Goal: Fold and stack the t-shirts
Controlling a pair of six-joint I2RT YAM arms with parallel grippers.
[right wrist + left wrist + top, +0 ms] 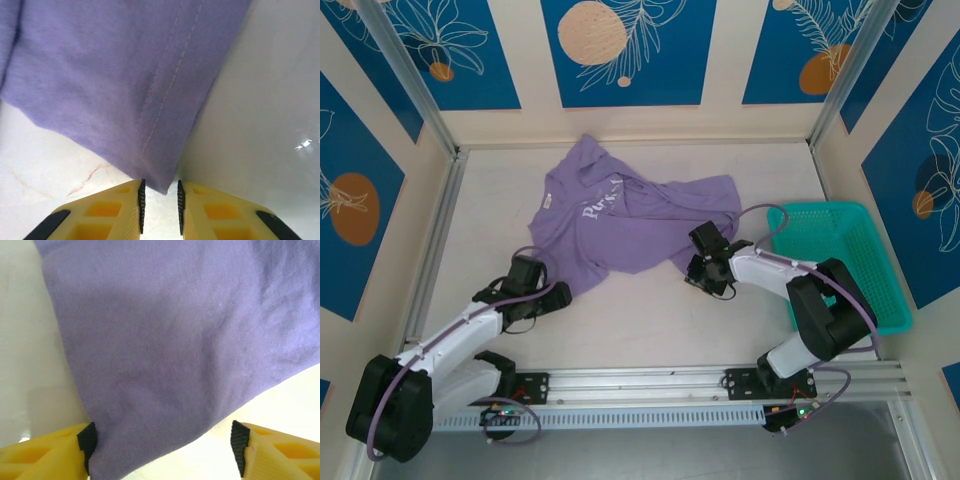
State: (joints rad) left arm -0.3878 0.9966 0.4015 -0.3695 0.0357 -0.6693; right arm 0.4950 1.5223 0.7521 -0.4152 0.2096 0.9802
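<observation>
Both arms sat at the near edge of the crumpled t-shirt [620, 215].
It lay bunched at the far middle of the tabletop [650, 325], left of the teal basket [832, 240]. The left end effector [162, 440] was released, jaws wide astride the near-left corner, probably to seize it. The right end effector [160, 200] stood at a mere slit around the near-right hem corner, unclenched, likely so both could pull the cloth flat.
</observation>
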